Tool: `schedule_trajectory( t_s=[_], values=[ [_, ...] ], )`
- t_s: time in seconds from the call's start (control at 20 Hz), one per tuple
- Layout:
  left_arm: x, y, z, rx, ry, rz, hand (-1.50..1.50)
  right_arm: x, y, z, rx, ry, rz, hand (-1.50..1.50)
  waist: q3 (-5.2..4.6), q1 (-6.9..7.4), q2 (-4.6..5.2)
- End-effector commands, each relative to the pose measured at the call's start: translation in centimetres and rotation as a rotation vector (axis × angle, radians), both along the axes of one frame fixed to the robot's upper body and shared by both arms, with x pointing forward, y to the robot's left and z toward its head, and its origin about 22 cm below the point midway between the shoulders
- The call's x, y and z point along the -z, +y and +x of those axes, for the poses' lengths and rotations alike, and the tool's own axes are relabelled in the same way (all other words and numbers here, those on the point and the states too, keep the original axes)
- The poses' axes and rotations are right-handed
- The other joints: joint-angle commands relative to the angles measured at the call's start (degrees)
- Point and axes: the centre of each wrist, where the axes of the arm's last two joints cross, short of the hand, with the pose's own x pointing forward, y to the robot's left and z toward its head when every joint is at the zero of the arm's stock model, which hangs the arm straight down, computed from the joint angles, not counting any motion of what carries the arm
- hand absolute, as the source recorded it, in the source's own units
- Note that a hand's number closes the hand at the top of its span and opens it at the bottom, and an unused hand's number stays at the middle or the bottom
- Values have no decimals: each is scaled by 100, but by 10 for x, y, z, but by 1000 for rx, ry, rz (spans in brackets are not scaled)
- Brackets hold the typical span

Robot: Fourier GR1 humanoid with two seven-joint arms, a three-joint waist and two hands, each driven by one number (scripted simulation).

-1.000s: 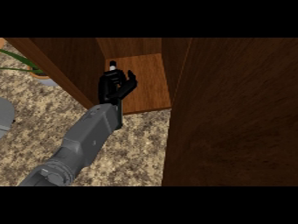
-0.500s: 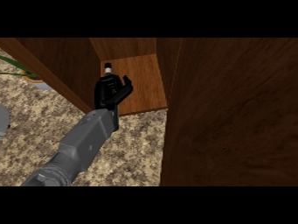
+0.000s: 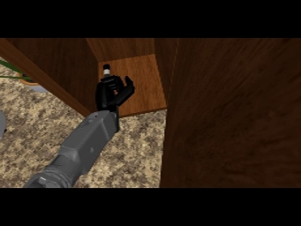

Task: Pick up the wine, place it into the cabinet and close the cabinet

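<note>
On cabinet [image 3: 143,84] floor — wine [image 3: 106,73], L hand [image 3: 112,92]

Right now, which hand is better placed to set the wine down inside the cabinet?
The left hand: it is beside the wine, over the cabinet shelf. The right hand is not in view.

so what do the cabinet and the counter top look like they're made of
The cabinet looks like dark brown wood with a matte finish: grain streaks run down its panels. The counter top looks like speckled stone, perhaps granite: mottled beige, grey and brown flecks.
</note>
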Motion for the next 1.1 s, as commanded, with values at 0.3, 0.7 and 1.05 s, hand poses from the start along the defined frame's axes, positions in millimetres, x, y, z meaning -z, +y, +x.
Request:
schedule_trajectory(
  t_s=[0.3, 0.7, 1.05],
  values=[
    [-14, -13, 9, -39, 32, -17, 150, 0, -1, -1, -17, -6, 16, -150, -21, -51, 49],
    [-55, -33, 32, -22, 19, 16, 150, -2, -11, 7, 22, 1, 20, -150, -7, 120, 30],
    [-67, -38, 40, -31, 29, 12, 150, 6, -15, 3, 32, -8, 30, -150, -5, 208, 96]
  ],
)
